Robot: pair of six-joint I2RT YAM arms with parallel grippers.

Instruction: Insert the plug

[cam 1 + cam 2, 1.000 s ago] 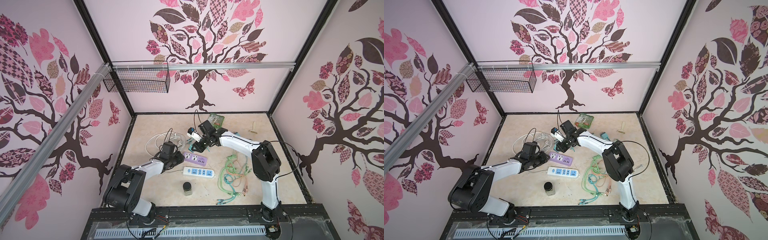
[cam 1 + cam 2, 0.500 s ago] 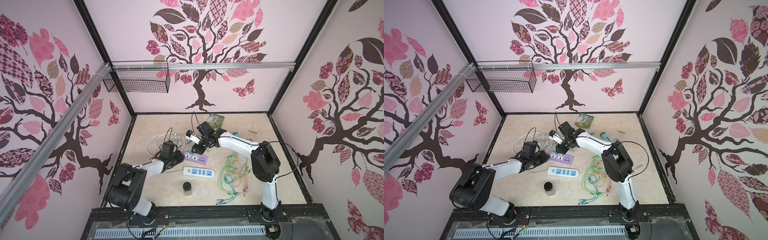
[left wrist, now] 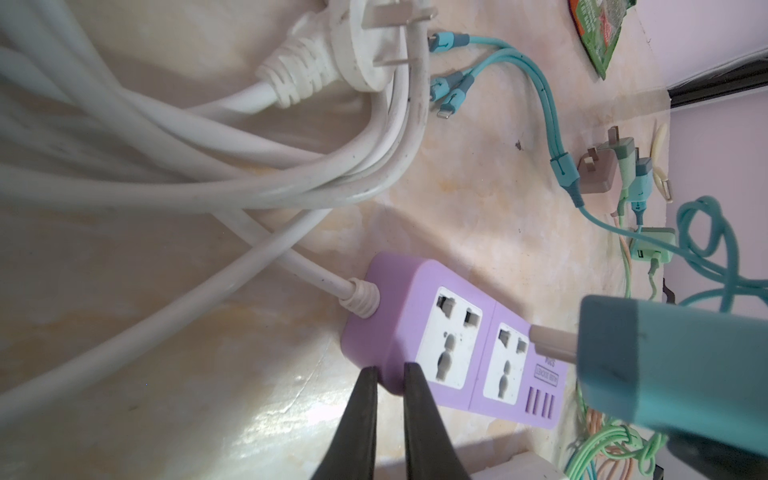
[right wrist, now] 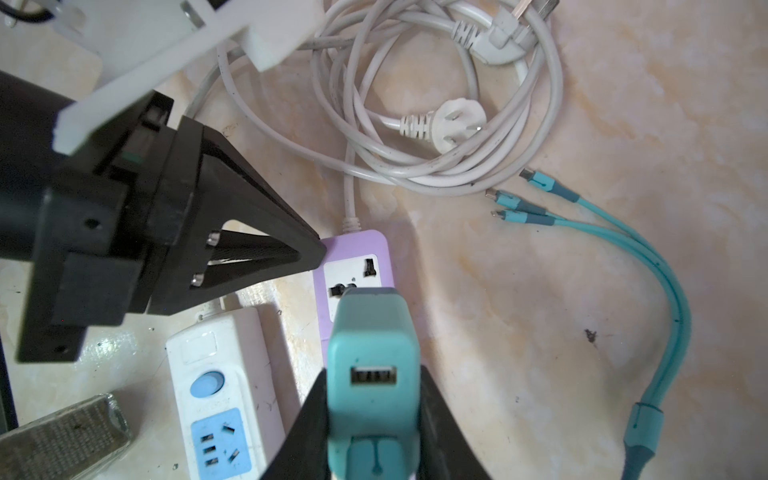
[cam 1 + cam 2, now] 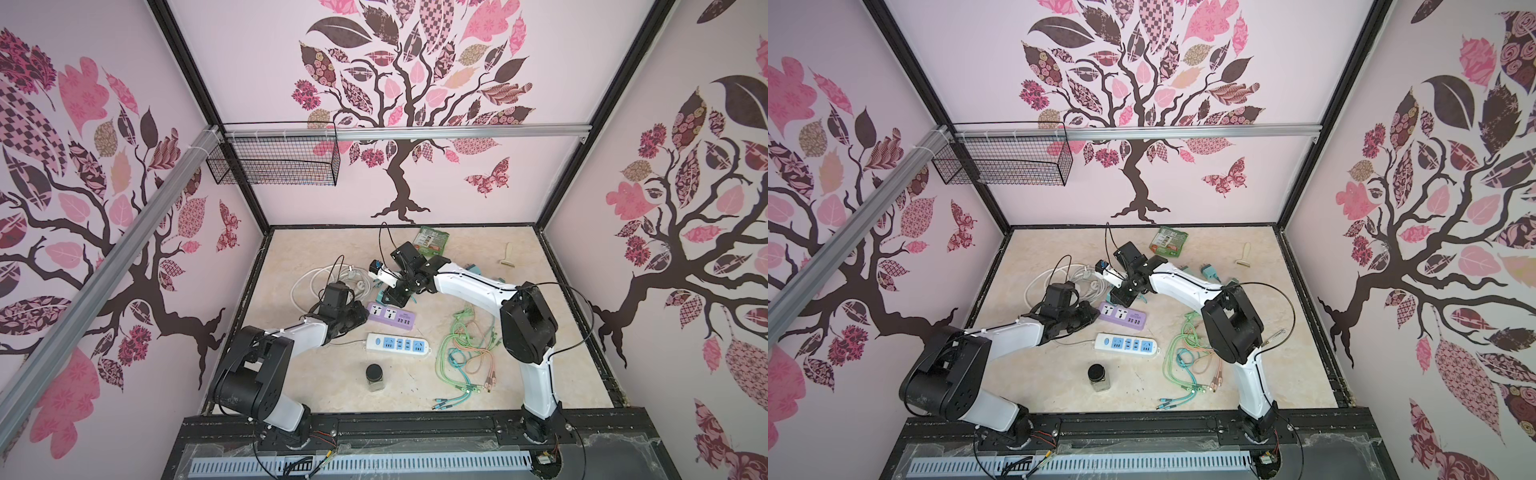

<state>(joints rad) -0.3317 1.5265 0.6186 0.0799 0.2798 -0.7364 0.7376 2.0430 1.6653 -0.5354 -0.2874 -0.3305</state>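
Currently R gripper [image 4: 372, 374] is clamped on plug [image 4: 374, 332]: teal block adapter, USB port on rear face. Its flat metal prong [image 3: 552, 343] sits just above 2nd socket of purple strip [image 3: 395, 291], not seated. L gripper [image 3: 390, 370] is closed, empty, tips against strip's cord end. Surface: beige marbled tabletop [image 5: 415, 390] w/ white strip [image 5: 397, 345] and coiled white cord [image 3: 208, 174]. Walls [image 5: 532, 195]: pink, tree decals.

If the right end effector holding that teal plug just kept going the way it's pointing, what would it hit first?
Most likely the purple power strip: the teal plug in the right end effector leads, prongs aimed at a white socket. The remaining gap is hard to judge.
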